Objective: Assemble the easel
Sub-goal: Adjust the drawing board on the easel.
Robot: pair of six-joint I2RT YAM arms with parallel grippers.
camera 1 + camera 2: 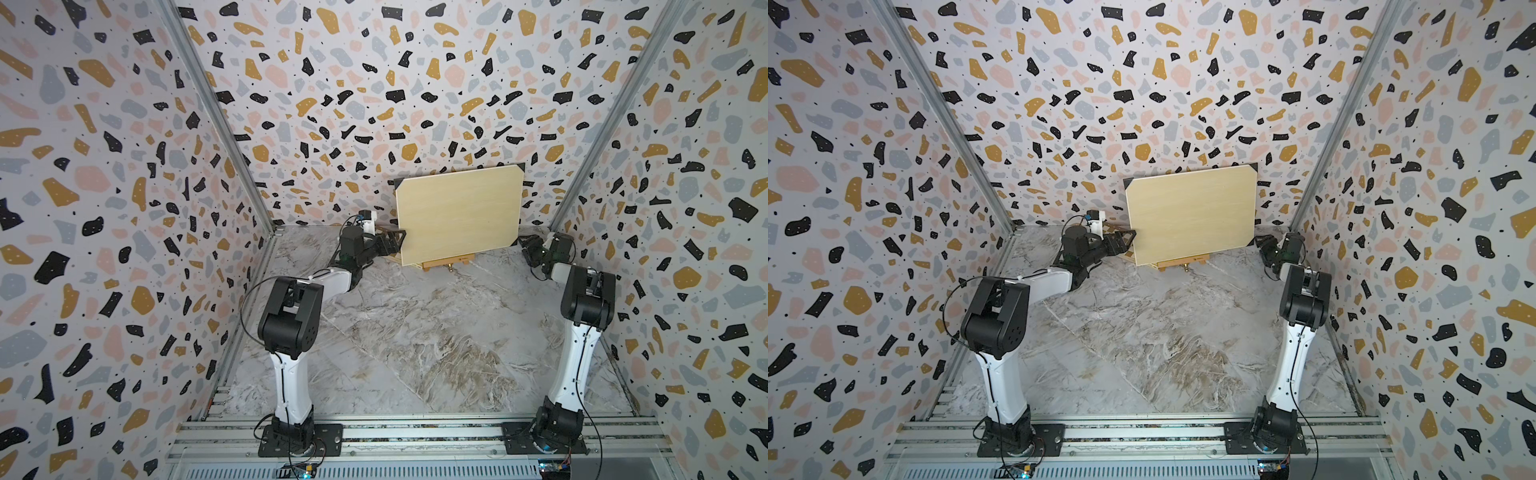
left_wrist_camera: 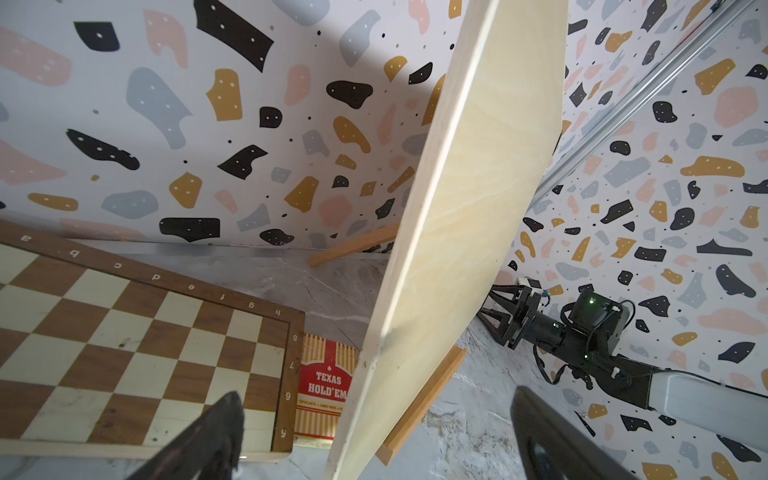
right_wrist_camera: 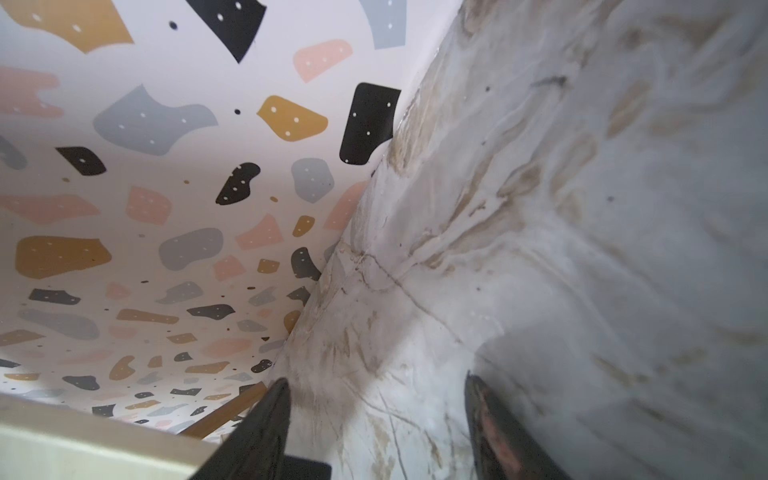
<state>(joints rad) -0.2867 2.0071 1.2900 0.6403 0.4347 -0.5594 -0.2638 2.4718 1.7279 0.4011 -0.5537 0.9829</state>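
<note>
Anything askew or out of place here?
The pale board on the easel looks askew: in both top views its top and bottom edges slant against the back wall's base line. Nothing looks spilled or damaged.

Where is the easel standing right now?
In both top views the easel stands at the table's far edge by the back wall, mostly hidden behind the pale board resting on its ledge.

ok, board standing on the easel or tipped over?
Standing. The board sits on edge on the easel ledge, leaning back, its face visible in both top views.
</note>
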